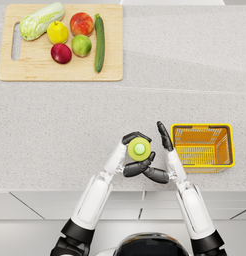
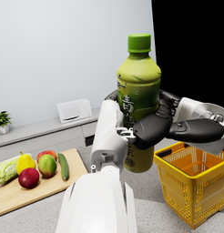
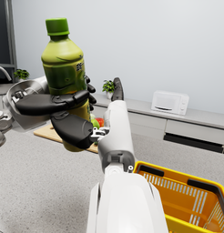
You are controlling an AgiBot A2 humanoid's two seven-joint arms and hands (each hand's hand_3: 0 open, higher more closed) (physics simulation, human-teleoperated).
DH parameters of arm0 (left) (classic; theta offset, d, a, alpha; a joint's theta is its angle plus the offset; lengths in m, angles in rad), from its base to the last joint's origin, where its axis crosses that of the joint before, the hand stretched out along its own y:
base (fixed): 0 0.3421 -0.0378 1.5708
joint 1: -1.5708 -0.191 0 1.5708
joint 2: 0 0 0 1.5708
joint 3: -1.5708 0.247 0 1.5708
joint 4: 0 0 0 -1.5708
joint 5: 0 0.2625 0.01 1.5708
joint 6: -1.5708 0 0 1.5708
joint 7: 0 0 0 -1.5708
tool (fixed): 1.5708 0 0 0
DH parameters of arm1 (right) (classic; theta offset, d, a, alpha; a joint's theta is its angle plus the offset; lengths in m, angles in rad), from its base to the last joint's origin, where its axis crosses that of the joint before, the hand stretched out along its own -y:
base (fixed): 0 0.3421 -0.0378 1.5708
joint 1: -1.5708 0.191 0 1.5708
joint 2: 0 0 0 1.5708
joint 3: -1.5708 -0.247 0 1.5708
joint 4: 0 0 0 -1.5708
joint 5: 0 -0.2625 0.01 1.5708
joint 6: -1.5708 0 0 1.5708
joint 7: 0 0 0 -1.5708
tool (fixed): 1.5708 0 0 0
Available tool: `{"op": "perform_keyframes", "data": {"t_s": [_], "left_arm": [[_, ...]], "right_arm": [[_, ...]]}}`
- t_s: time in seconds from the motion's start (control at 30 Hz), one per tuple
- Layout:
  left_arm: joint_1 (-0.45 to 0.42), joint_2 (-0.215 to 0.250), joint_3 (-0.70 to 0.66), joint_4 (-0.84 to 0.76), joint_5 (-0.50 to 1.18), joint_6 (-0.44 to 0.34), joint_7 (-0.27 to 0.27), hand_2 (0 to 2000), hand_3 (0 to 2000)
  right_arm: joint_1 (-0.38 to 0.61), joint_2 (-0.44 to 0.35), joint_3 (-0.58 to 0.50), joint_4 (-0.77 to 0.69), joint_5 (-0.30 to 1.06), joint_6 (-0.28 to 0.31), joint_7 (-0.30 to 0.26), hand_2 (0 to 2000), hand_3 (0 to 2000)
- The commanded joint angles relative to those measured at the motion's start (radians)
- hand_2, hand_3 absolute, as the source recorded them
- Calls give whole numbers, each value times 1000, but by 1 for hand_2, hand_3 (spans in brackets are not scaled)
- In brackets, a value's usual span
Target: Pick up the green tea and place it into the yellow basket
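Observation:
The green tea bottle, green with a green cap, is held upright above the counter, just left of the yellow basket. My left hand grips its body, fingers on the far side and thumb on the near side. My right hand is open to the right of the bottle, between bottle and basket. Its fingers point straight out, unwrapped, and its thumb reaches across the near side. The basket looks empty.
A wooden cutting board lies at the far left with a cabbage, several fruits and a cucumber on it. The counter's front edge runs just under my forearms. A white microwave stands on a back shelf.

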Motion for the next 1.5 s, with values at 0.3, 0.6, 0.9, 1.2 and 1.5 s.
{"op": "perform_keyframes", "data": {"t_s": [0.3, 0.6, 0.9, 1.2, 1.5], "left_arm": [[9, -16, 115, -17, 3, -42, -8, 2000, 2000], [-21, -59, -161, -287, 1, 54, 1, 0, 0], [-56, -74, -511, -252, -1, 67, 1, 0, 0], [-23, -75, -598, -140, -1, 68, 1, 0, 0], [55, -81, -551, -79, -1, 68, 1, 0, 0]], "right_arm": [[62, -29, 41, -7, 4, 258, 9, 2000, 1307], [119, -54, -86, -42, 1, 194, 8, 2000, 2000], [183, -46, -495, -18, 0, 284, 4, 2000, 2000], [163, -40, -568, -143, 0, 319, -204, 2000, 2000], [169, -37, -515, -98, -1, 86, -223, 0, 40]]}}
